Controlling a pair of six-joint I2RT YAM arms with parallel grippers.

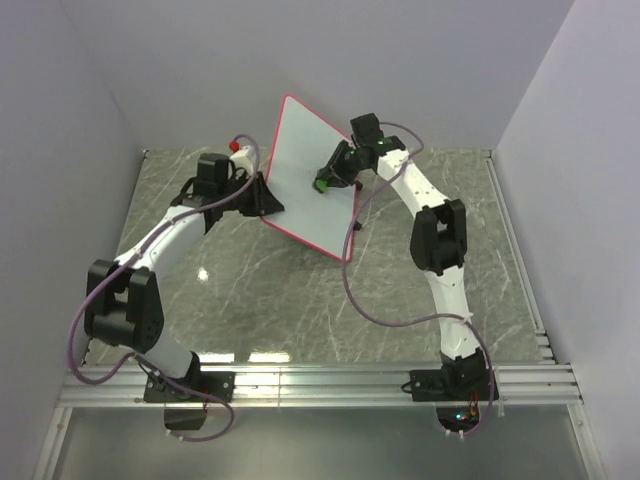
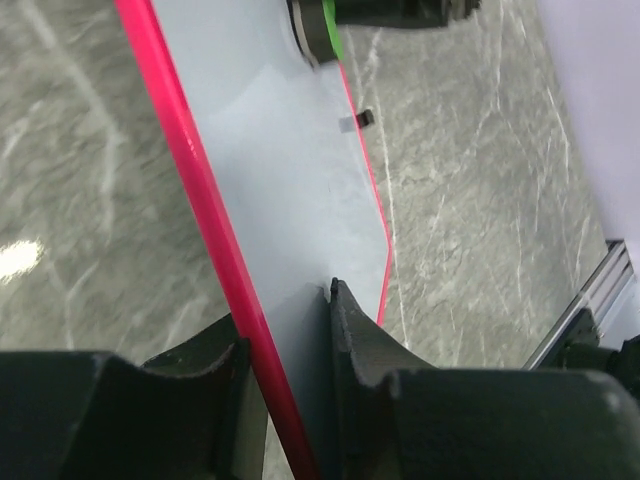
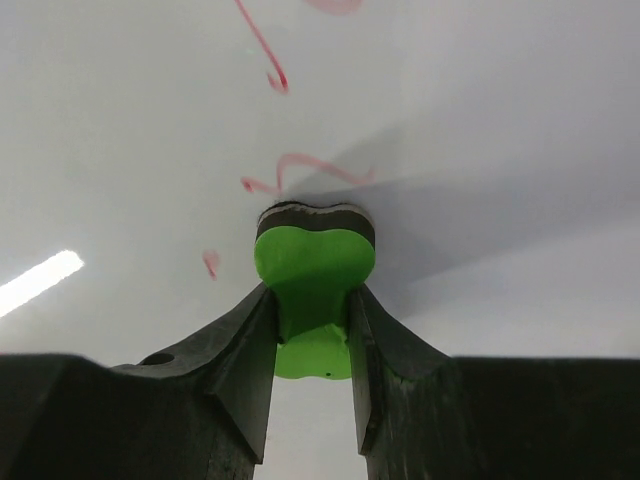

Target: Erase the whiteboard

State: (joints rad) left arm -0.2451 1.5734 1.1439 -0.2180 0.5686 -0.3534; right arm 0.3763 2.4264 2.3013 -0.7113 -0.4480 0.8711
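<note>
Right jaws pinch eraser [image 3: 314, 265] — left jaws clamp whiteboard [image 2: 270, 180].

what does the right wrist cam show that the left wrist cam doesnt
Only the right wrist: red scribbles on the whiteboard, and the right gripper clamped on the green eraser. Only the left wrist: the left gripper astride the board's red rim, the marble table, a black foot. Both: the whiteboard's white face, plus the eraser, just a green sliver in the left view.
</note>
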